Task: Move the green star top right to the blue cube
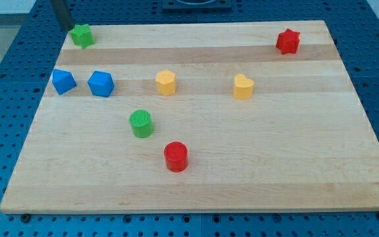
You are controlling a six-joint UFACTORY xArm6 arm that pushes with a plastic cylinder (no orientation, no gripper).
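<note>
The green star lies near the board's top left corner. My tip is just to the star's left and slightly above it, at the board's edge, close to the star or touching it. The blue cube sits below the star and slightly to its right, in the left part of the board. A second blue block lies just left of the cube.
A yellow hexagonal block and a yellow heart lie in the middle row. A green cylinder and a red cylinder lie lower down. A red star is at the top right. The wooden board rests on a blue perforated table.
</note>
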